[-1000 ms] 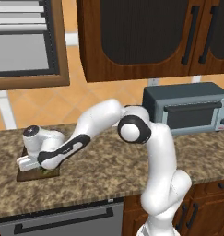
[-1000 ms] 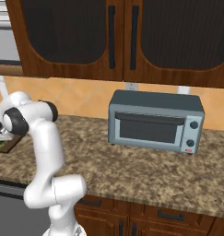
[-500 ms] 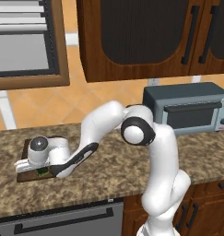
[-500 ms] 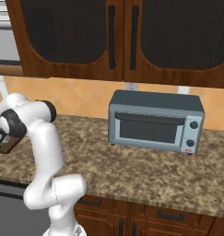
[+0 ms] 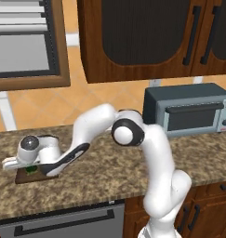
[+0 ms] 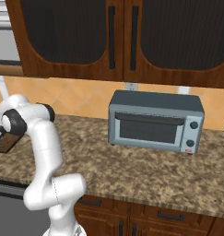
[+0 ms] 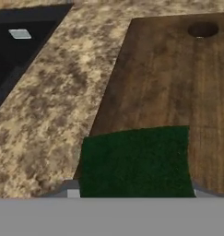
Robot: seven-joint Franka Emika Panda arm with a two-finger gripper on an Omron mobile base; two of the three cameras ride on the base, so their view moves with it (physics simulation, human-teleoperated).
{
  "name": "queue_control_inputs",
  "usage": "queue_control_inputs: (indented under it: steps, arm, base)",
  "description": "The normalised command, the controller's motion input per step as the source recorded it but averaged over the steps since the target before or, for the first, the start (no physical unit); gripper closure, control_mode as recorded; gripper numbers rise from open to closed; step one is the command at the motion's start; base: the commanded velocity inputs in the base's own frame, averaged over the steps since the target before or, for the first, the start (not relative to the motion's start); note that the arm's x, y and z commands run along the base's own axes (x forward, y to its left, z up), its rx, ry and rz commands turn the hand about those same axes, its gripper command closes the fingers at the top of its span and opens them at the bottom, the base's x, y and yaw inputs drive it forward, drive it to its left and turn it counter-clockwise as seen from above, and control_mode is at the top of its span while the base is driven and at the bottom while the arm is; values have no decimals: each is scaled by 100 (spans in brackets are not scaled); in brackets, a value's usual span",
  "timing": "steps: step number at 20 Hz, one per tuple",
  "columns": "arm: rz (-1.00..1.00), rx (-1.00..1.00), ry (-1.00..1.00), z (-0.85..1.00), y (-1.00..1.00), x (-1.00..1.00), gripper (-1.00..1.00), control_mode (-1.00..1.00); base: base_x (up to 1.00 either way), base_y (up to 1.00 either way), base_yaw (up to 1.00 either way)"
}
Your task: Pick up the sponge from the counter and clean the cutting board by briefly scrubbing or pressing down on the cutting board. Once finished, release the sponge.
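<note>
One gripper sat low at the left of the left base view, over the cutting board on the counter, with a patch of dark green sponge showing under the hand. Across the bottom centre of the hand view the sponge lay flat on the cutting board by its left edge, spanning the gap where the fingertips would rise, so the claw looked closed on it at sponge width, though the tips themselves were hidden. No brand or legible writing could be made out on the toaster oven or anywhere else.
</note>
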Motion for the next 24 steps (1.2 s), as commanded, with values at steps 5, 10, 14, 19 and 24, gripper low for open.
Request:
queue_control_inputs:
  steps: [5, 10, 14, 19, 24]
  arm:
    - [4, -5, 10, -67, 22, -12, 100, -100]
    - [6, 1, -9, -75, -31, -67, 100, -100]
    - [1, 31, -33, 28, -98, -56, 100, -100]
    - [0, 23, -3, 3, -38, 61, 100, -100]
    - [0, 1, 33, -51, -49, 59, 100, -100]
  base:
    - [0, 0, 0]
    - [0, 0, 0]
    - [0, 0, 0]
    - [0, 0, 0]
    - [0, 0, 0]
